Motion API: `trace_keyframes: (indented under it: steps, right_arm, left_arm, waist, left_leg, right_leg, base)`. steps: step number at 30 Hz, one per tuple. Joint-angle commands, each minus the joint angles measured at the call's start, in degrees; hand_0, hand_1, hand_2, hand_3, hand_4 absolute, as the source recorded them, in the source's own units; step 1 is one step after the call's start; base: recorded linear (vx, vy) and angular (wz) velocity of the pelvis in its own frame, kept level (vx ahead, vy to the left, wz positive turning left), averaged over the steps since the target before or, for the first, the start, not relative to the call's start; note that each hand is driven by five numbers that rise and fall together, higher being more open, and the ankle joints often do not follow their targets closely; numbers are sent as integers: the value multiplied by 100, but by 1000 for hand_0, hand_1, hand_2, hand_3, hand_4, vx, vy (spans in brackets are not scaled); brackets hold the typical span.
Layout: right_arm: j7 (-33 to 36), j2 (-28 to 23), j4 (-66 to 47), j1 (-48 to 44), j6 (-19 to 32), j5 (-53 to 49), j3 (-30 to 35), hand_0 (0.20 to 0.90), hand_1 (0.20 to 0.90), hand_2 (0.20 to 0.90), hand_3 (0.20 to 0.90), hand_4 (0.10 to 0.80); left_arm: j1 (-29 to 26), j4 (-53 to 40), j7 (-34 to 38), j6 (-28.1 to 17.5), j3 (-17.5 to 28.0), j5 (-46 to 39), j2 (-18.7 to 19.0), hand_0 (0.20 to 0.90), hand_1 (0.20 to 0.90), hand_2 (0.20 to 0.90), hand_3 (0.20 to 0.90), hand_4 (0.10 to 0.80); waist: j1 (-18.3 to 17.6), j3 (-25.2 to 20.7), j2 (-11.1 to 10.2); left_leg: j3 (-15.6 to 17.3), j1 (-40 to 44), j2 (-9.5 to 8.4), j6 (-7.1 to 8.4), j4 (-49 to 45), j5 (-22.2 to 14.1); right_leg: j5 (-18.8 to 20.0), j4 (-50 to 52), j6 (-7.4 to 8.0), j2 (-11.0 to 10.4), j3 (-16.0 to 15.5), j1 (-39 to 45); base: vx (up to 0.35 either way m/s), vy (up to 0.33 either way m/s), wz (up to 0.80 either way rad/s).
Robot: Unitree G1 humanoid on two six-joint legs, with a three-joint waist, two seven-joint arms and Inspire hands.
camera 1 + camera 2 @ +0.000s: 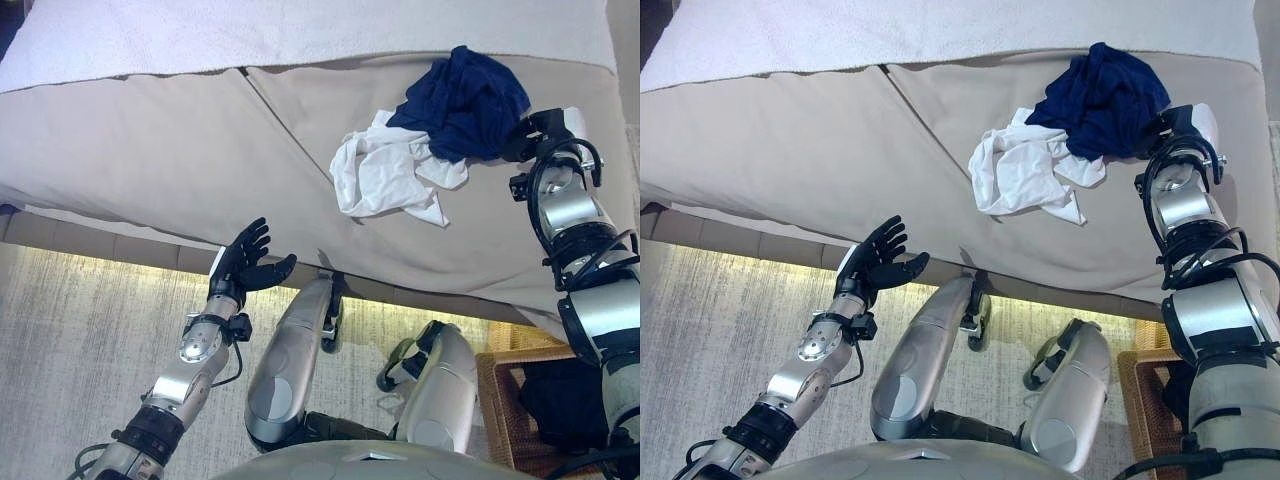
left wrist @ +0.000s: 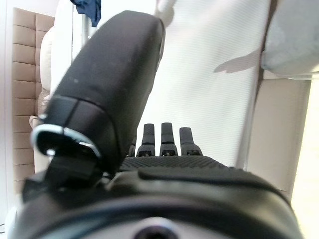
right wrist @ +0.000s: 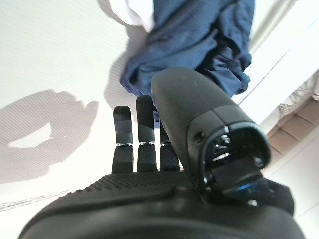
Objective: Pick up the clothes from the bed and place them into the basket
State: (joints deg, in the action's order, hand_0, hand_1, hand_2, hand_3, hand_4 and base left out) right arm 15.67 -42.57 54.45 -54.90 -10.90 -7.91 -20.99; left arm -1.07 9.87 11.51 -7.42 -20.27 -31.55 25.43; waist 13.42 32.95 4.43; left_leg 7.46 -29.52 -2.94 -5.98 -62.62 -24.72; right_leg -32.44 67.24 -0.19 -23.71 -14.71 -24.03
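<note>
A crumpled navy garment [image 1: 462, 102] lies on the beige bed [image 1: 160, 150] at the right, partly over a white garment [image 1: 385, 175]. My right hand [image 1: 545, 128] hovers at the navy garment's right edge; in the right wrist view its fingers [image 3: 142, 124] are mostly curled and point at the navy garment [image 3: 194, 40], holding nothing. My left hand [image 1: 243, 262] floats open by the bed's front edge, well left of the clothes, fingers [image 2: 167, 137] extended. The wicker basket [image 1: 500, 400] stands on the floor at lower right with dark cloth [image 1: 565, 400] inside.
A white blanket [image 1: 300, 30] covers the far part of the bed. A pale carpet [image 1: 70, 330] lies below the bed's front edge. A tufted headboard [image 2: 27, 74] shows in the left wrist view.
</note>
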Motion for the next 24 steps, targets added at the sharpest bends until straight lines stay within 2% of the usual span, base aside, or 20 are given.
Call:
trace_keyframes:
  steps: [1, 4, 5, 6, 7, 8, 10, 11, 13, 14, 16, 17, 18, 19, 21, 23, 24]
  right_arm:
    - [138, -416, -478, -440, 512, 77, 43, 900, 900, 900, 900, 800]
    - [181, -228, -640, -312, 455, 62, 54, 900, 900, 900, 900, 800]
    - [191, -156, -684, -245, 442, 23, 60, 900, 900, 900, 900, 800]
    - [173, -134, -699, -189, 445, -21, 70, 900, 900, 900, 900, 800]
    - [150, -85, -753, -138, 379, -32, 85, 900, 900, 900, 900, 800]
    - [150, 7, -857, -62, 326, 16, 114, 900, 900, 900, 900, 800]
    - [147, 88, -978, 10, 274, 52, 145, 900, 900, 900, 900, 800]
    - [133, 131, -1004, 29, 271, 69, 148, 900, 900, 900, 900, 800]
    - [154, 150, -998, 8, 233, 5, 111, 900, 900, 900, 900, 800]
    - [159, 138, -955, 23, 270, 29, 103, 900, 900, 900, 900, 800]
    - [158, 78, -968, 167, 315, -22, 131, 900, 900, 900, 900, 800]
    - [141, 65, -1014, 222, 307, -30, 154, 900, 900, 900, 900, 800]
    - [91, 30, -1137, 385, 287, -47, 193, 900, 900, 900, 900, 800]
    - [69, 10, -1193, 463, 280, -64, 201, 900, 900, 900, 900, 800]
    - [14, -26, -1210, 491, 289, -40, 206, 900, 900, 900, 900, 800]
    - [29, -109, -1226, 470, 298, -84, 196, 900, 900, 900, 900, 800]
    - [27, -171, -1263, 403, 271, -115, 212, 900, 900, 900, 900, 800]
  left_arm:
    - [62, -434, -23, -372, 387, -144, 89, 900, 900, 900, 900, 800]
    - [131, -369, 51, -455, 439, -215, 30, 900, 900, 900, 900, 800]
    - [117, -324, 103, -458, 473, -232, 23, 900, 900, 900, 900, 800]
    - [113, -303, 110, -431, 494, -244, 35, 900, 900, 900, 900, 800]
    - [80, -280, 113, -406, 545, -250, 34, 900, 900, 900, 900, 800]
    - [67, -318, 126, -350, 617, -231, 53, 900, 900, 900, 900, 800]
    - [34, -357, 145, -271, 680, -204, 86, 900, 900, 900, 900, 800]
    - [5, -353, 170, -276, 677, -197, 98, 900, 900, 900, 900, 800]
    - [-253, -270, 260, -268, 545, -272, 147, 900, 900, 900, 900, 800]
    - [-474, -200, 295, -289, 456, -273, 136, 900, 900, 900, 900, 800]
    - [-680, -128, 312, -267, 386, -183, 97, 900, 900, 900, 900, 800]
    - [-692, -114, 307, -250, 390, -176, 83, 900, 900, 900, 900, 800]
    - [-738, -55, 300, -281, 408, -185, 53, 900, 900, 900, 900, 800]
    - [-786, -20, 288, -277, 420, -172, 28, 900, 900, 900, 900, 800]
    - [-859, 9, 284, -298, 414, -122, -21, 900, 900, 900, 900, 800]
    - [-977, 45, 251, -340, 379, -84, -45, 900, 900, 900, 900, 800]
    - [-1061, 69, 197, -399, 366, -76, -49, 900, 900, 900, 900, 800]
  waist:
    - [88, -316, -85]
    - [89, -378, -103]
    - [81, -524, -139]
    - [98, -586, -149]
    - [108, -683, -160]
    - [126, -714, -141]
    - [101, -745, -123]
    - [73, -762, -117]
    - [-211, -858, -188]
    - [-423, -922, -277]
    - [-608, -1064, -348]
    - [-615, -1105, -351]
    - [-625, -1238, -356]
    - [-613, -1321, -364]
    - [-589, -1392, -363]
    - [-578, -1427, -368]
    - [-592, -1422, -395]
  left_leg:
    - [-241, 973, 179, 151, 642, -302]
    - [-203, 1317, 227, 193, 1450, 34]
    - [-205, 1409, 193, 188, 2042, 389]
    - [-239, 1511, 191, 240, 2172, 317]
    - [-237, 1562, 141, 243, 2536, 614]
    - [-204, 1725, 149, 221, 2856, 725]
    - [-163, 1943, 193, 189, 3242, 877]
    - [-192, 2013, 190, 190, 3384, 953]
    - [-517, 2144, 54, 242, 3889, 1134]
    - [-659, 2189, -105, 252, 4070, 1193]
    - [-841, 2256, -192, 215, 4342, 1301]
    - [-850, 2277, -199, 229, 4433, 1352]
    - [-864, 2356, -187, 315, 4720, 1558]
    - [-829, 2413, -160, 369, 4892, 1655]
    - [-856, 2472, -124, 422, 5130, 1795]
    - [-858, 2476, -83, 462, 5227, 1882]
    - [-758, 2427, -29, 490, 5115, 1843]
  right_leg:
    - [757, -913, -238, 267, -373, 671]
    - [1151, -1545, -72, 208, -391, 922]
    - [1482, -2145, -51, 246, -476, 1079]
    - [1459, -2289, 20, 266, -449, 1199]
    - [1960, -2425, 36, 171, -505, 1193]
    - [2315, -2346, 141, 45, -512, 1151]
    - [2472, -2474, 241, 34, -509, 1140]
    - [2496, -2667, 262, 108, -470, 1161]
    - [2647, -3966, 363, 732, 89, 1119]
    - [3030, -4607, 466, 1027, 453, 1024]
    - [3180, -4988, 471, 1276, 745, 1019]
    - [3179, -5092, 451, 1318, 695, 1092]
    - [3194, -5363, 406, 1443, 534, 1329]
    - [3190, -5508, 383, 1475, 403, 1468]
    - [3141, -5618, 337, 1575, 323, 1613]
    - [3038, -5619, 273, 1673, 263, 1692]
    - [2951, -5567, 220, 1680, 166, 1687]
  base:
    - [9, 33, -11]
    - [-12, 51, -21]
    - [17, 2, -21]
    - [-38, 11, -22]
    - [4, -10, -18]
    - [-61, 7, -15]
    - [-10, -69, -21]
    - [-25, -194, -27]
    - [-48, -302, -9]
    - [-65, -303, 45]
    - [-42, -210, 95]
    - [4, -193, 108]
    - [17, -183, 77]
    - [9, -188, 56]
    - [-27, -138, 2]
    - [-78, -156, 6]
    - [-106, -132, 15]
